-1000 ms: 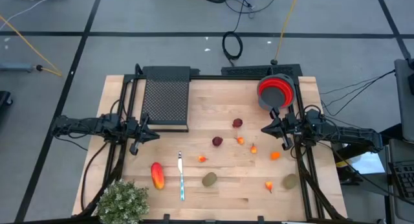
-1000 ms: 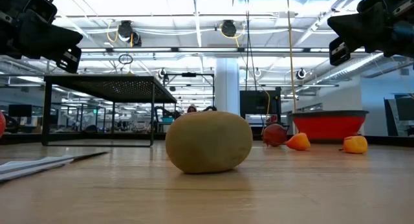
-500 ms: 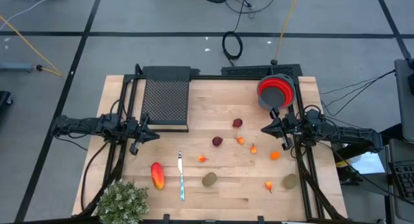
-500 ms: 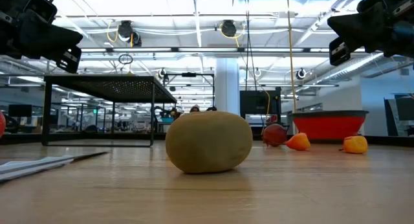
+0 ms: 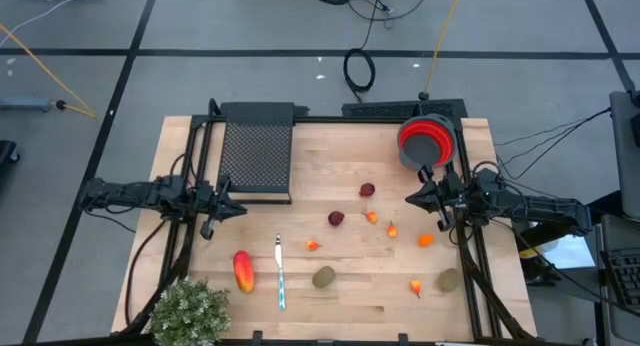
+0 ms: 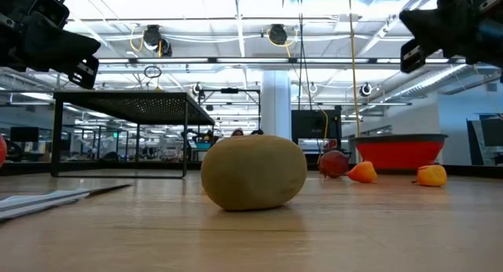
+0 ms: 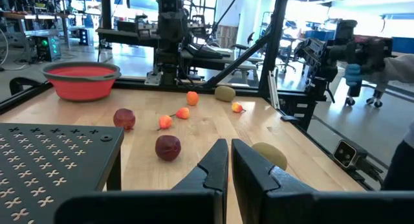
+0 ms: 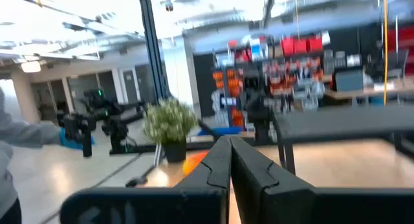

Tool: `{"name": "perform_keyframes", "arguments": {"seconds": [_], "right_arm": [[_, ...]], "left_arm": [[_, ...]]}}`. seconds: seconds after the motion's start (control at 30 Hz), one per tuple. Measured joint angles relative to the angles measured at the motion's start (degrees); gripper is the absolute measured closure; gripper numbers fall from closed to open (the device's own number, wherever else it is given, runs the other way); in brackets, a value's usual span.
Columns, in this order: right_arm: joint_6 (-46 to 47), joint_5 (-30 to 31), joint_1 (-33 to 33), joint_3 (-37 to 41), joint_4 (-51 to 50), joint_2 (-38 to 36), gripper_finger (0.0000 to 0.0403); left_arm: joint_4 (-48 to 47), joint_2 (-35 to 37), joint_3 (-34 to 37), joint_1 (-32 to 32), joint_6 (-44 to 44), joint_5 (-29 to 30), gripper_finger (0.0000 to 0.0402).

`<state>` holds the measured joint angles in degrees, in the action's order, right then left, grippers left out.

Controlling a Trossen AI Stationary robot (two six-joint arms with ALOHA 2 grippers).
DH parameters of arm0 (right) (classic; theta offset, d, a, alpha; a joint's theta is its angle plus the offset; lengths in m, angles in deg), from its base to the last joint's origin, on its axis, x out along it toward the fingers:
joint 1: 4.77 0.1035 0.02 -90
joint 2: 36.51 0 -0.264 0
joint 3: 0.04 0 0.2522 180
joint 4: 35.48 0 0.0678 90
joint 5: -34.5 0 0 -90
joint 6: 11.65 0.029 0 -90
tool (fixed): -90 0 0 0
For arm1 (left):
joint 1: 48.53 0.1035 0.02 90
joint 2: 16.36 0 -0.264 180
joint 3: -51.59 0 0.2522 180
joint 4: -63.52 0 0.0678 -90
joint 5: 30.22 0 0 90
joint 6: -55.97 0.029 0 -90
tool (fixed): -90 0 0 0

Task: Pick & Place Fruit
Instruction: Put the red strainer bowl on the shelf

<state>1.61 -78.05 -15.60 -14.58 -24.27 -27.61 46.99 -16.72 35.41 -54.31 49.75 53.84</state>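
The fruit lies scattered on the wooden table. The elongated red-orange fruit (image 5: 243, 270) is near the left front. One kiwi-like oval (image 5: 323, 277) rests at the middle front and the other (image 5: 448, 280) at the right front. Two dark red balls (image 5: 367, 190) (image 5: 336, 218) sit mid-table, with several tiny orange bits (image 5: 391, 229) around them. My left gripper (image 5: 232, 210) hovers shut at the table's left side, above and left of the fruit. My right gripper (image 5: 410, 199) hovers shut at the right side, near the orange bits.
A red bowl (image 5: 428, 139) stands at the far right corner and a black perforated stand (image 5: 256, 154) at the far left. A knife (image 5: 280, 272) lies beside the red-orange fruit, and a bushy plant (image 5: 190, 311) fills the near left corner. A person's gloved hand (image 7: 352, 75) shows beyond the table.
My right gripper has risen a little in the low view; nothing else has moved.
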Motion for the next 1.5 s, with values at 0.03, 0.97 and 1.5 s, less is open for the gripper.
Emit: {"name": "perform_keyframes", "arguments": {"seconds": [0.03, 0.97, 1.5], "right_arm": [[0.0, 0.0, -0.02, 0.0, 1.72, 0.0, 0.0403], [-1.96, 52.89, -0.02, -28.17, -19.25, 13.8, 0.0403], [4.25, 70.1, -1.8, -53.45, -49.29, 33.72, 0.0403]], "left_arm": [[0.02, 0.0, 0.0, 0.0, 0.09, 0.13, 0.0382], [0.02, 0.0, 0.0, 0.0, -1.85, 6.02, 0.0382], [7.15, 0.0, 0.02, 0.0, -13.94, 5.97, 0.0382]]}}
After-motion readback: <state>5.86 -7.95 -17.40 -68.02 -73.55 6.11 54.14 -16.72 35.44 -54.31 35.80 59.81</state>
